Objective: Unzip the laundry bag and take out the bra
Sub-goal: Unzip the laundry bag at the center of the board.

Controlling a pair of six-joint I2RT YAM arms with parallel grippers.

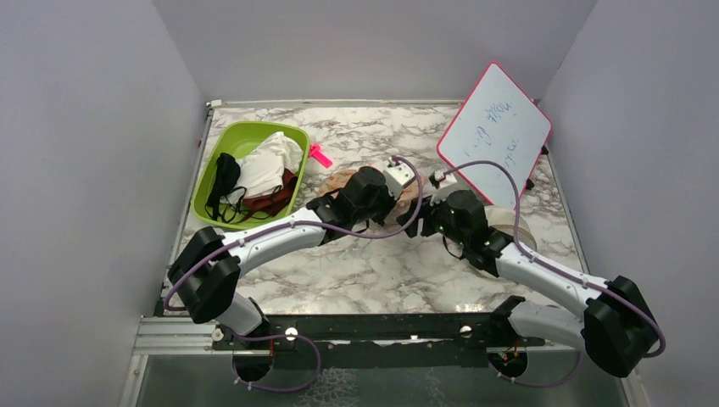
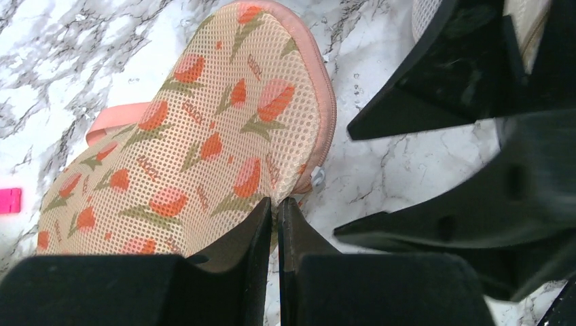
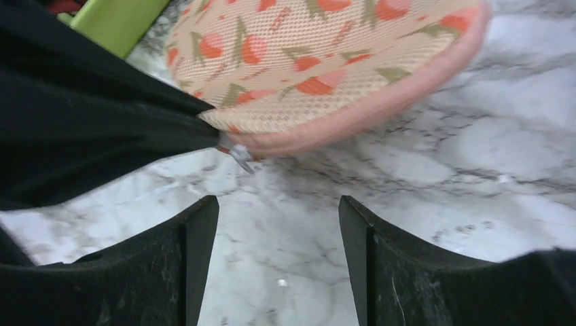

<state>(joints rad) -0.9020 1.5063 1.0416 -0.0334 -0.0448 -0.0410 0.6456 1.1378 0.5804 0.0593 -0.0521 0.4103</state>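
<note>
My left tool (image 2: pixel 277 204) pinches the laundry bag (image 2: pixel 204 136) at its edge, upper left of the right wrist frame. My right tool (image 3: pixel 275 207) stands wide below the zipper pull (image 3: pixel 241 155). That shallow pinch could slip when I tug.

A desk (image 1: pixel 373 263) with a white, grey-veined marble pattern is enclosed by a plain pale grey back wall (image 1: pixel 365 47), left wall (image 1: pixel 76 170) and right wall (image 1: pixel 644 153), is lit evenly and softly, and is bounded at its near edge by a black metal rail (image 1: pixel 365 326).
</note>
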